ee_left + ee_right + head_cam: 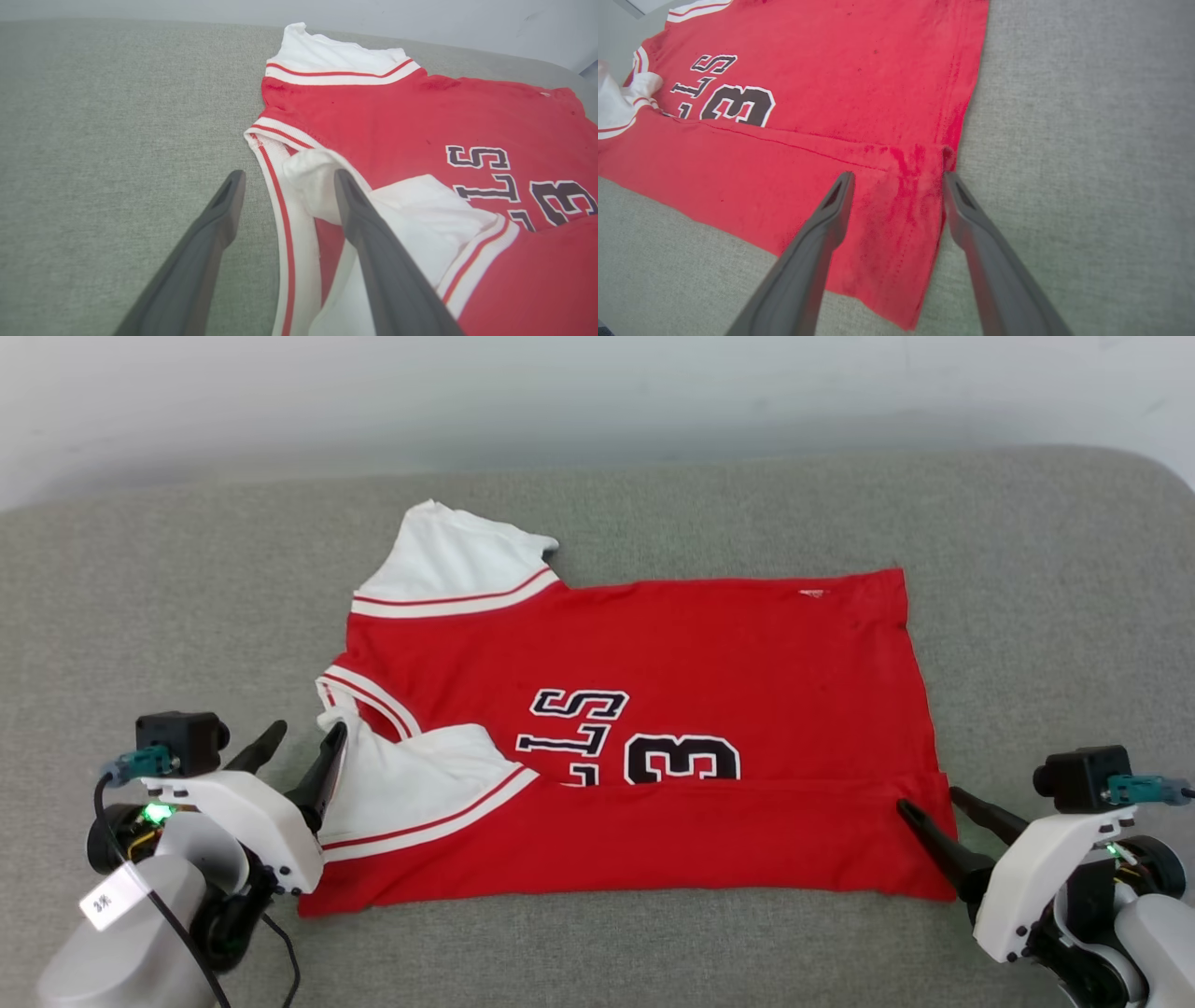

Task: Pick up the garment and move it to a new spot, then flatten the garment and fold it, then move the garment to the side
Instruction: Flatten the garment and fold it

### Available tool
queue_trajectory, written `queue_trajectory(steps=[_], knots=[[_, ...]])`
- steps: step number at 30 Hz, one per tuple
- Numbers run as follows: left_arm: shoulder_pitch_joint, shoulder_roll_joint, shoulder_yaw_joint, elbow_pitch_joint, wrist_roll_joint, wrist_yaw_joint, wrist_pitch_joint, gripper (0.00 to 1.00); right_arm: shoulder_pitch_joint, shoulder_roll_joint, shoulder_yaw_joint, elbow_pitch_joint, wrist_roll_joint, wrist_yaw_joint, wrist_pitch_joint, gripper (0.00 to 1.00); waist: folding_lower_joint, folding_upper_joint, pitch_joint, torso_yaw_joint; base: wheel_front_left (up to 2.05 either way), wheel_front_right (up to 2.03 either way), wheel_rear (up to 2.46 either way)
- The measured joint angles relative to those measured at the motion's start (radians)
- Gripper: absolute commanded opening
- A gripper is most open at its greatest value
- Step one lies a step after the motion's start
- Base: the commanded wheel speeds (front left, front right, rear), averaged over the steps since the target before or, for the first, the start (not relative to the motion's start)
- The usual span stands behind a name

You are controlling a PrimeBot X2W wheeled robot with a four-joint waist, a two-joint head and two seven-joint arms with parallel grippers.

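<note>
The garment (672,644) lies spread on the grey cushion, collar to the left, its near long edge folded up over the lower part of the black-and-white lettering (635,747). One white sleeve (448,565) sticks out at the back left; the other (420,784) lies folded onto the red front. My left gripper (308,733) is open at the collar end, one finger over the white sleeve (322,186), the other over the cushion. My right gripper (929,800) is open at the hem end, straddling the folded flap's corner (901,196).
The grey fabric cushion (597,952) stretches wide on all sides of the shirt, with bare room to the left (117,116) and right (1087,116). A pale wall (597,392) runs behind its back edge.
</note>
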Motion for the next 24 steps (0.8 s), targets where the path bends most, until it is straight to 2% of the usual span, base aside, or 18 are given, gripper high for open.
queue_trajectory(steps=[4,10,18,24], knots=[[-0.022,0.027,-0.016,-0.009,0.001,0.000,0.030,1.00,0.013,-0.011,-0.013,-0.012,0.000,0.000,-0.013,1.00,-0.0001,0.0000,-0.039,0.011,0.00,0.00,0.00],[-0.056,0.080,-0.060,-0.070,-0.002,-0.001,0.134,1.00,0.035,-0.021,-0.042,-0.033,-0.011,0.000,-0.018,1.00,-0.0002,0.0000,-0.089,0.030,0.00,0.00,0.00],[-0.111,0.158,-0.131,-0.186,-0.063,-0.001,0.381,1.00,0.067,-0.013,-0.074,-0.054,-0.040,0.000,0.000,1.00,-0.0002,0.0000,-0.117,0.050,0.00,0.00,0.00],[-0.150,0.184,-0.200,-0.240,-0.084,-0.001,0.593,1.00,0.077,-0.003,-0.101,-0.070,-0.061,0.000,0.017,1.00,-0.0002,0.0000,-0.112,0.056,0.00,0.00,0.00]])
